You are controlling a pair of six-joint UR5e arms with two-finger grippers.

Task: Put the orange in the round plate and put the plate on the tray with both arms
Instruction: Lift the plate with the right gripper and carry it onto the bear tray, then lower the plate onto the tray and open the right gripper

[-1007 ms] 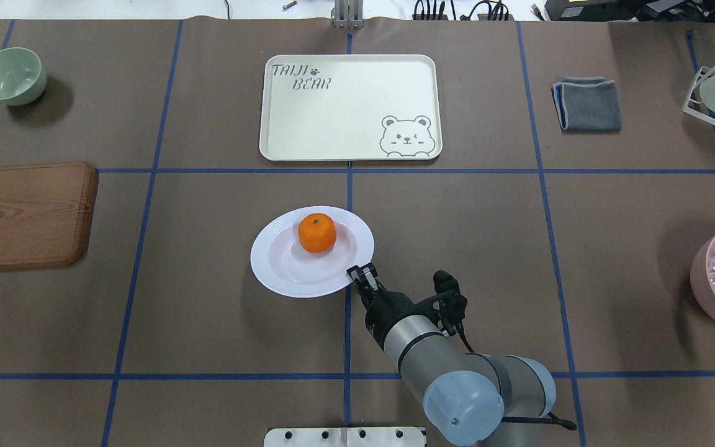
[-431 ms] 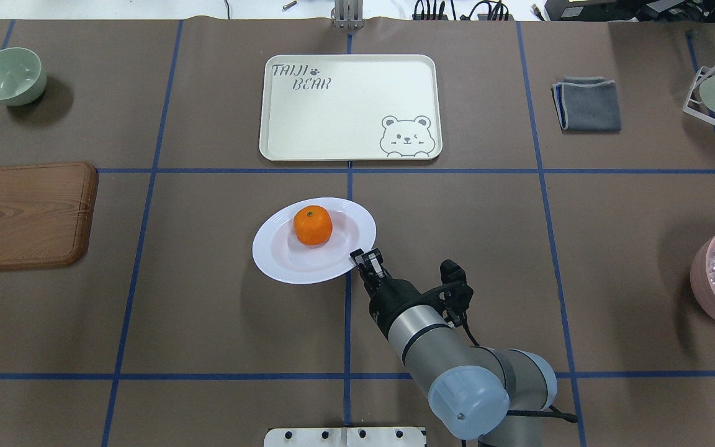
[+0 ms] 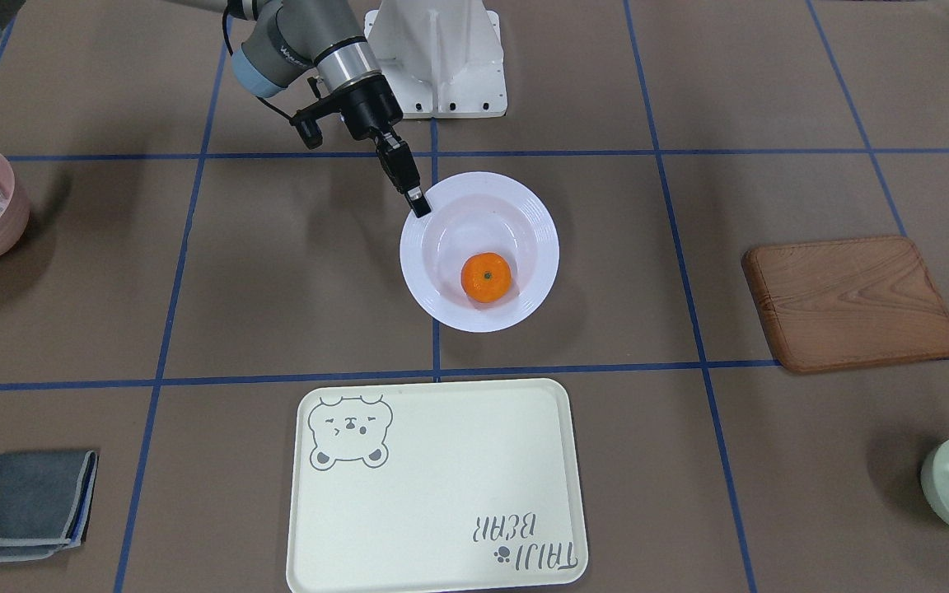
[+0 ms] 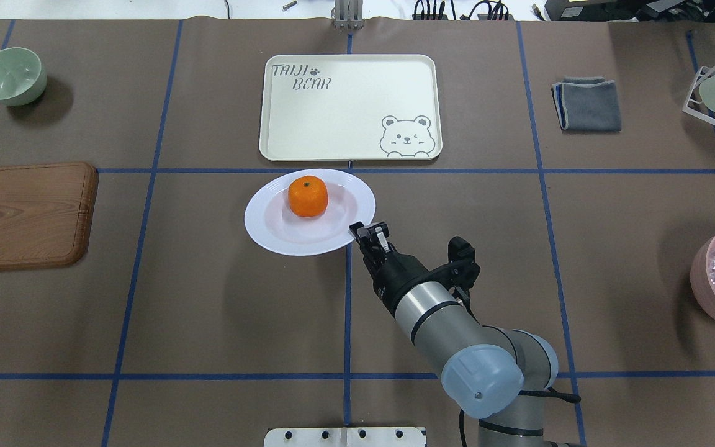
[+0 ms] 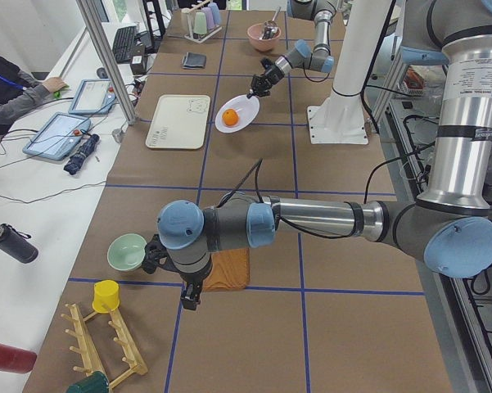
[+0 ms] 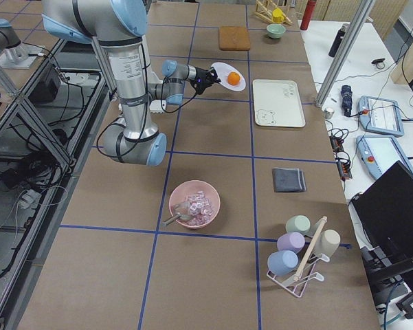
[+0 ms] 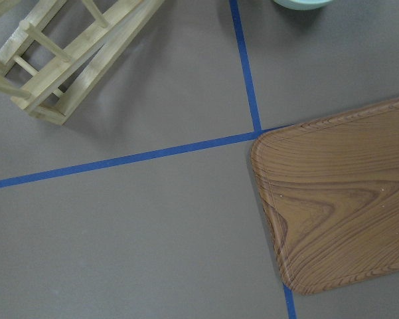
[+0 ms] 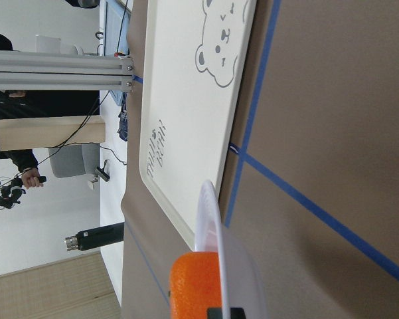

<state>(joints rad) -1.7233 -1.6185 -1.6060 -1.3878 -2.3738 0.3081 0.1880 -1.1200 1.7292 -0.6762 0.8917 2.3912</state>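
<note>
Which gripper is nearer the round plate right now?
Right. The right gripper holds the round plate by its rim; the left gripper hangs far off, beside the wooden board.

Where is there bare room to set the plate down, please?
The tray is bare throughout. Table between tray and grey cloth is free too. Crowded only at the round plate, its rim in the right gripper.
</note>
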